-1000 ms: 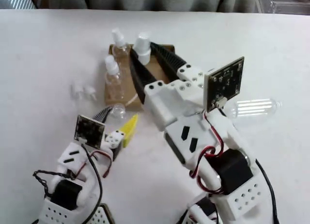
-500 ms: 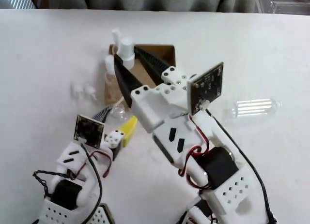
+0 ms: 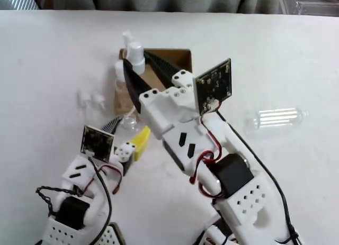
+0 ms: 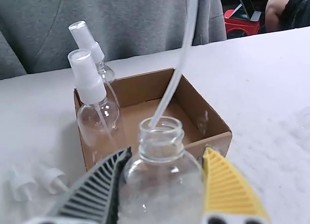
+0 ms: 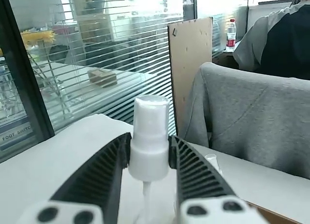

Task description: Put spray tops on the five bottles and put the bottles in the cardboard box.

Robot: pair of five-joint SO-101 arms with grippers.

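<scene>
My left gripper (image 4: 167, 157) is shut on an uncapped clear bottle (image 4: 162, 178) that stands upright just in front of the cardboard box (image 4: 206, 117). In the high view the left gripper (image 3: 130, 126) and its bottle (image 3: 128, 121) sit at the box's (image 3: 177, 55) near left corner. My right gripper (image 3: 136, 57) is shut on a white spray top (image 3: 136, 50) held above them. Its thin tube (image 4: 180, 64) hangs down to the bottle's mouth. The right wrist view shows the spray top (image 5: 149, 137) between the black fingers (image 5: 111, 161). Two capped bottles (image 4: 94, 105) (image 4: 91, 42) stand in the box's left side.
Two loose spray tops (image 3: 85, 99) (image 3: 99, 101) lie left of the box. Another uncapped bottle (image 3: 278, 118) lies on its side on the white table at the right. The right arm's body (image 3: 180, 118) stretches over the table's middle.
My right arm has swung left with the spray top, from over the box's middle to over its left side above the held bottle. The left arm has kept still.
</scene>
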